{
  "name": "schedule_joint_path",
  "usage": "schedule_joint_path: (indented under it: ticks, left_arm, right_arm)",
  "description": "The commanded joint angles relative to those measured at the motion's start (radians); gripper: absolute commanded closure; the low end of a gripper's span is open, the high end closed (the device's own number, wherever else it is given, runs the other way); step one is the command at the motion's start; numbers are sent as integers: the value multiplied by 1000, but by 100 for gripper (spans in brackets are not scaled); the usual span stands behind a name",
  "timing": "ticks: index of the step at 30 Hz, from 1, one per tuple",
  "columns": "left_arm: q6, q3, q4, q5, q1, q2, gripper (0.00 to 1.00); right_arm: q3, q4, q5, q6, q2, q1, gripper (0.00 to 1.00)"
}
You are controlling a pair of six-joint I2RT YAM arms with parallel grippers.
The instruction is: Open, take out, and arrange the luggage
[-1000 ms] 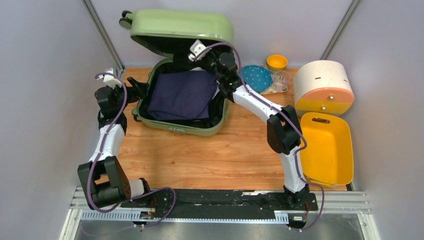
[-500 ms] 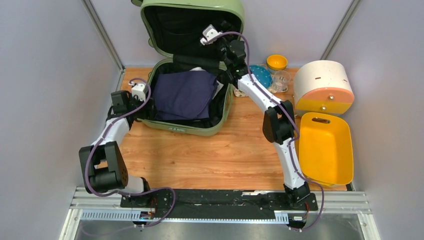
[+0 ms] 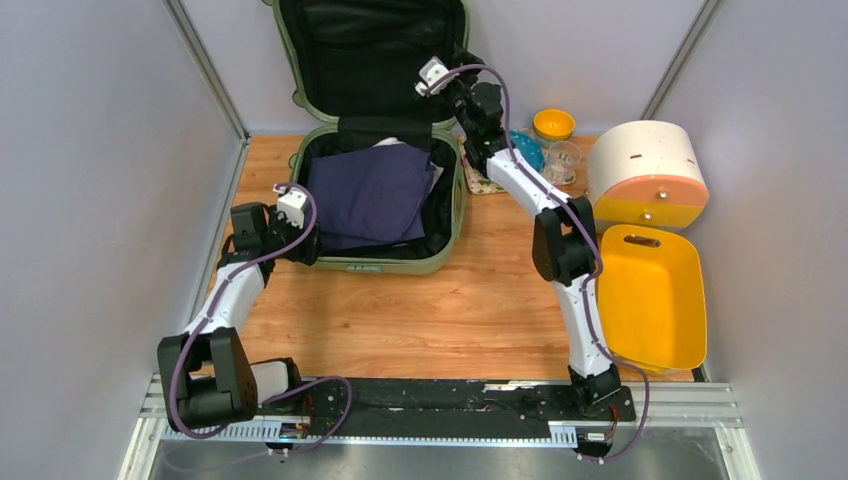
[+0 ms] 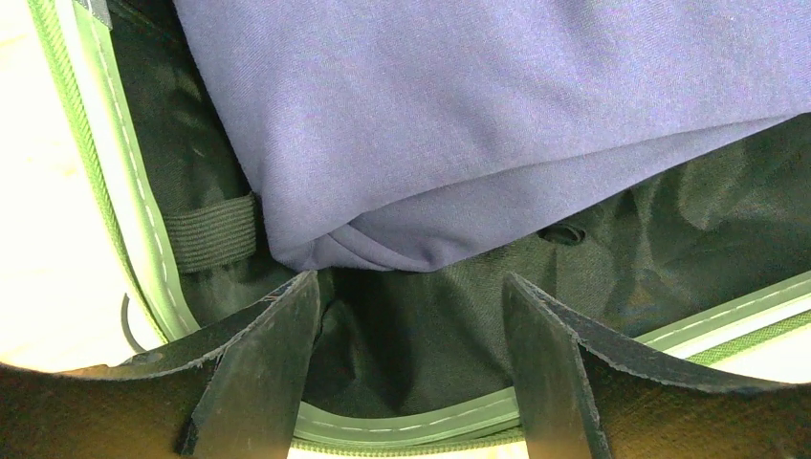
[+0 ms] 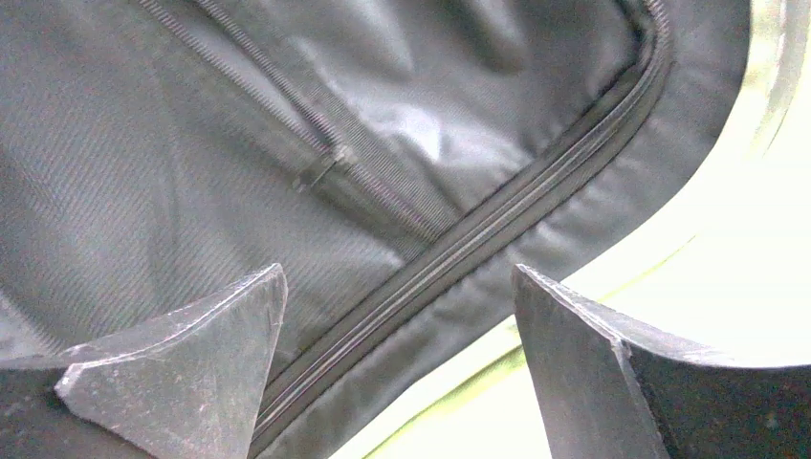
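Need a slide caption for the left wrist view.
Open left gripper just short of folded navy garment inside open sage-green suitcase.

Left arm [image 3: 225, 300]: elbow folded back beside its base, forearm running out toward 1 o'clock, wrist held low. My left gripper [image 3: 308, 243] points toward 2 o'clock, its fingers [image 4: 258, 373] parted wide. Right arm [image 3: 560, 250]: stretched nearly to full length toward 11 o'clock, wrist raised high. My right gripper [image 3: 462, 62] points toward 10 o'clock, its fingers [image 5: 182, 363] likewise parted wide.
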Motion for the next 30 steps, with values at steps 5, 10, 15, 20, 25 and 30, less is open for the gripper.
schedule_joint_path:
  ticks: [5,10,15,20,25,30]
  left_arm:
    - [11,-70,-219,-60,9,-35,23]
    - [8,-75,-244,-53,9,-64,22]
    - [8,-93,-259,-46,9,-90,22]
    - [-11,-49,-241,-46,7,-87,16]
    - [-35,118,-262,-22,9,-23,13]
    - [-56,139,-271,32,7,-26,15]
  right_arm:
    - [-46,16,-39,55,-83,28,5]
    - [-173,7,-53,93,-177,34,5]
    - [-319,-117,-62,178,-345,37,6]
    - [-411,-356,-86,290,-493,37,9]
    - [-478,-468,-105,317,-615,36,10]
    - [-550,-632,-108,365,-718,27,10]
